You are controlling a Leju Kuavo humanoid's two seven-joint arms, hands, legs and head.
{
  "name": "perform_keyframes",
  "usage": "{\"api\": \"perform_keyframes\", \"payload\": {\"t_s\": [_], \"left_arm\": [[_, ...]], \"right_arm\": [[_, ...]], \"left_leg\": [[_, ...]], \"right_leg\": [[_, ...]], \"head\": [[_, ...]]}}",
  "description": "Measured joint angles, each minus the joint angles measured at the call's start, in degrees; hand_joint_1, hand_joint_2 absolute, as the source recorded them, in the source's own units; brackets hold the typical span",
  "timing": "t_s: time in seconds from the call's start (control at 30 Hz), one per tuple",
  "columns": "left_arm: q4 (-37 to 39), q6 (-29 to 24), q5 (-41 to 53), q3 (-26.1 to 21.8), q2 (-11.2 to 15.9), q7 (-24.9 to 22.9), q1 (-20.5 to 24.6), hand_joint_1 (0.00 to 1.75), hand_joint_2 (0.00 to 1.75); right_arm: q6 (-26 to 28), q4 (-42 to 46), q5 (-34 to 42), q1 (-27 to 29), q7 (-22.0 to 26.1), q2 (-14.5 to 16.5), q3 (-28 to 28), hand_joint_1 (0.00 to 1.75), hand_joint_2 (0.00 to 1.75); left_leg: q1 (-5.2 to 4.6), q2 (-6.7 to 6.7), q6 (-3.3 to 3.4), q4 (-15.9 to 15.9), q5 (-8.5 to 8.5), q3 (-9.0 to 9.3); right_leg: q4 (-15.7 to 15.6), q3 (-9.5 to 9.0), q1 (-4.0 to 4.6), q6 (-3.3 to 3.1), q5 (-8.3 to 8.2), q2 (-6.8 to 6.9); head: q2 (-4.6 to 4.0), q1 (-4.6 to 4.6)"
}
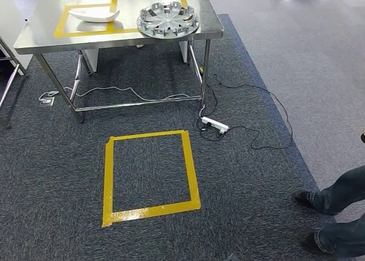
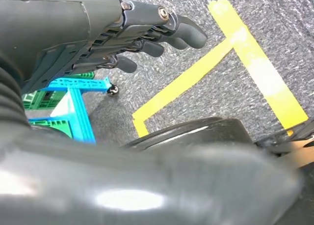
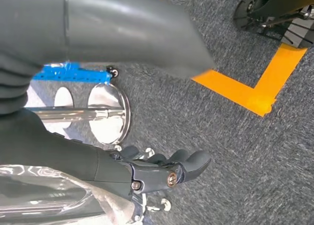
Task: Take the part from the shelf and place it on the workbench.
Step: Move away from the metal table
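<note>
Grey carpet [image 1: 51,175] covered the floor in front of a steel workbench [image 1: 47,30], and on that bench's near right corner lay the part, a round silver wheel cover [image 1: 167,19], flat with its ribbed face upward. Being round, it had no long axis; its near rim reached the bench's front edge and perhaps slightly past it. To its left, apart from it, a white curved panel [image 1: 93,13] lay within a yellow tape outline [image 1: 60,26], its length running along the bench. Bare steel remained left of the panel and at the far left corner. Under the bench, thin cables [image 1: 125,92] trailed across the carpet to a white power strip [image 1: 214,124] by the right front leg. Nearer, a yellow tape square [image 1: 148,177] marked open carpet with room on all sides. A person's legs in jeans and dark shoes [image 1: 333,212] stood at the right edge. The left hand [image 2: 148,36] hung over the carpet with its fingers [image 2: 185,31] extended side by side, holding nothing, near a blue and green frame [image 2: 74,104]. The right hand [image 3: 163,171] likewise held nothing, fingers [image 3: 194,162] stretched out together, beside a shiny chrome stand [image 3: 107,114] on small casters.
</note>
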State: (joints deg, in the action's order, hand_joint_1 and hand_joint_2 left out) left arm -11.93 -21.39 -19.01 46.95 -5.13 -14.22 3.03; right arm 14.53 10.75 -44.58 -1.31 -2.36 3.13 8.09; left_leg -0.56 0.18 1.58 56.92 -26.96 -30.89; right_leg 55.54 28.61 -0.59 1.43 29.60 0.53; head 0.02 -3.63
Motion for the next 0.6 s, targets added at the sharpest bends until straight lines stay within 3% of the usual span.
{"api": "perform_keyframes", "payload": {"t_s": [0.1, 0.6], "left_arm": [[0.0, -0.2, 0.2, 0.0, 0.0, 0.5, 0.0, 0.00, 0.00], [0.0, -0.2, -0.2, 0.0, 0.0, 2.5, 0.0, 0.00, 0.00]], "right_arm": [[0.1, 0.0, 0.2, 0.0, 0.2, 0.0, 0.0, 0.00, 0.00], [-0.6, 0.0, 0.6, 0.0, 1.9, 0.0, 0.2, 0.00, 0.00]], "left_leg": [[0.01, 0.00, -0.02, 0.0, 0.02, -0.02], [0.00, 0.00, -0.03, 0.0, 0.02, -0.06]], "right_leg": [[0.0, 0.02, 0.00, 0.00, 0.00, 0.00], [0.0, 0.05, 0.00, -0.01, -0.01, 0.00]], "head": [[0.00, 0.00], [0.00, 0.00]]}}
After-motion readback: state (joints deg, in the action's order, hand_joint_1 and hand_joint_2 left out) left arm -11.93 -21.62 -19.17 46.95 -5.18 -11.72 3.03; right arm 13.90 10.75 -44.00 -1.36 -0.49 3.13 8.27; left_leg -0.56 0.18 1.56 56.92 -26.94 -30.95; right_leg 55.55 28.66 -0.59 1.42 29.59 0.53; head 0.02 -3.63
